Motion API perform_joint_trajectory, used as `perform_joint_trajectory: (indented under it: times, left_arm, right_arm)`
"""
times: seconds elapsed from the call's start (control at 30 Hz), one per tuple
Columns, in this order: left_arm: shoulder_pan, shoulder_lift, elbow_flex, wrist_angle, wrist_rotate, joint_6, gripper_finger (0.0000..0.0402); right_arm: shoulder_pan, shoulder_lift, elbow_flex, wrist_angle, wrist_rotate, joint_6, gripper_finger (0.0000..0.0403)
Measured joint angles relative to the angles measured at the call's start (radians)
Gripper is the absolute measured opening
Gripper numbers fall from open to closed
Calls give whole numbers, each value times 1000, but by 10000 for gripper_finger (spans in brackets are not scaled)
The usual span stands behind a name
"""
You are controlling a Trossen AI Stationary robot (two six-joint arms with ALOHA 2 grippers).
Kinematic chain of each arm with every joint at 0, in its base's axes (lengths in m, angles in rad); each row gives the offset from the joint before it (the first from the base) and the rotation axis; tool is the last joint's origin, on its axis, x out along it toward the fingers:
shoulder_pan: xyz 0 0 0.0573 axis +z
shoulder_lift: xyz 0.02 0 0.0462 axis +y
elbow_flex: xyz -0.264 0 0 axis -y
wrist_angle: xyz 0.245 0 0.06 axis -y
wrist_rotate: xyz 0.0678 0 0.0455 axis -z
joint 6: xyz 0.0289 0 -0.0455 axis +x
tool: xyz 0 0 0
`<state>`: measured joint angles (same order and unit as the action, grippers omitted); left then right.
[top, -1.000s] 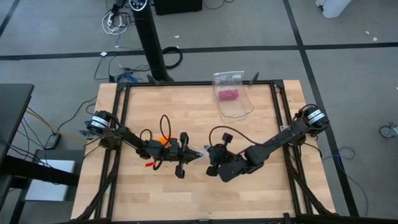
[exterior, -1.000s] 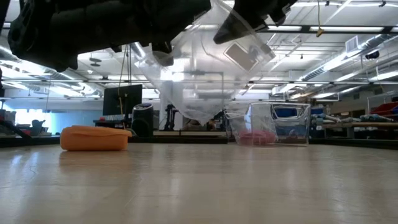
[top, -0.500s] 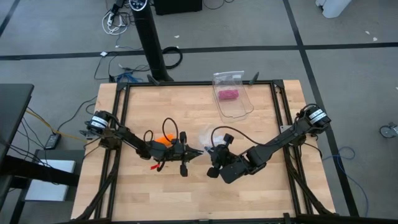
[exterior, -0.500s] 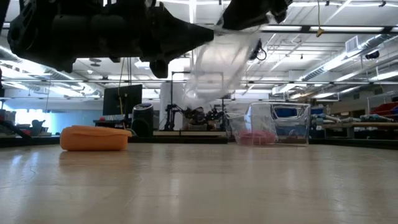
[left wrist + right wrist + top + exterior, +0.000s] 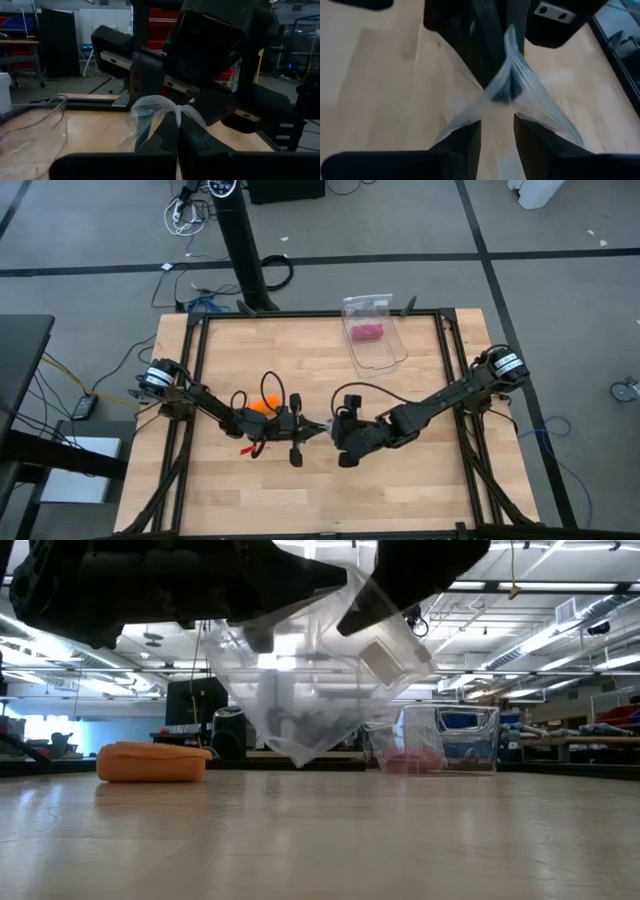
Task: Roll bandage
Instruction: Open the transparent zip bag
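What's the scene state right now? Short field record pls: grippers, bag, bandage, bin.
left gripper: shut, pinching the bag's bunched edge, mid-table
right gripper: fingers apart, facing the left gripper, bag edge between them, not clamped
bag: clear plastic, hanging above the table, looks empty
bandage: orange, lying on the table behind the left gripper, untouched
bin: clear, at the table's far edge, pink bundle inside
table: light wood

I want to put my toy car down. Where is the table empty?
Bare wood lies along the near edge of the table, and the far left corner beside the clear bin. The middle is crowded: both grippers, plastic bag, orange bandage.
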<state>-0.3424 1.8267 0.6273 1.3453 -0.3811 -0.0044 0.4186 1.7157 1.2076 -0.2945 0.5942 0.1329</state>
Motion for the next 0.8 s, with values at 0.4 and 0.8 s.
perform_joint_trajectory:
  times: [0.4, 0.8]
  left_arm:
    - [0, 0, -1, 40, 27, -4, 0]
    - [2, -8, -63, 98, 18, -5, 1]
  right_arm:
    - [-24, 0, -14, 106, -68, 30, 171]
    - [3, -8, -14, 73, -66, 62, 209]
